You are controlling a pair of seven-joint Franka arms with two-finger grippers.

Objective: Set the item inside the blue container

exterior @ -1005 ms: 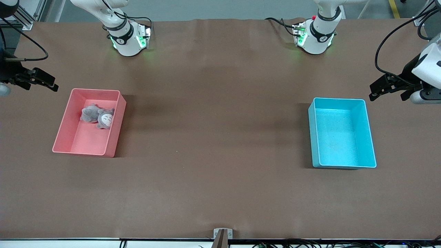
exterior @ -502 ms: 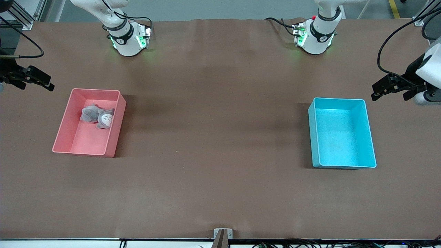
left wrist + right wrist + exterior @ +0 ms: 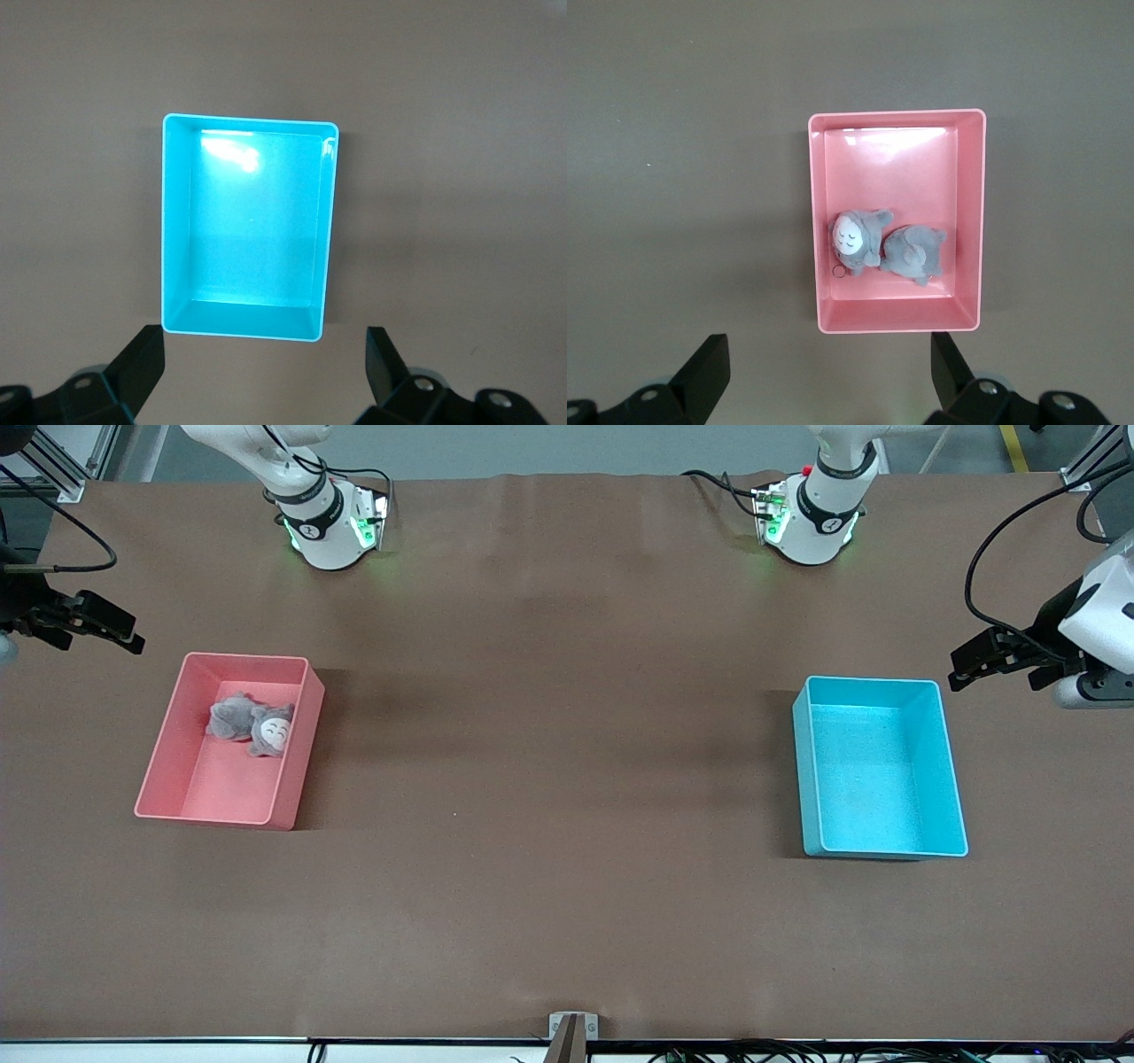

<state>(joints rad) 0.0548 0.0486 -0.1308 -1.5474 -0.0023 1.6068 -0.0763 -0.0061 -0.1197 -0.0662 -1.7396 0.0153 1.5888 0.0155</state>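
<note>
Both tools wide open and empty; toy not yet in the blue bin.

I see the bright cyan-blue rectangular plastic bin (image 3: 880,766) empty on the brown tabletop (image 3: 549,779), toward the left arm's end. Well apart from it, the grey plush toy with a white face (image 3: 252,724) lies in the pink plastic bin (image 3: 159,766). Left tool (image 3: 266,372) hangs near the blue bin; right tool (image 3: 830,372) near the pink bin.
</note>
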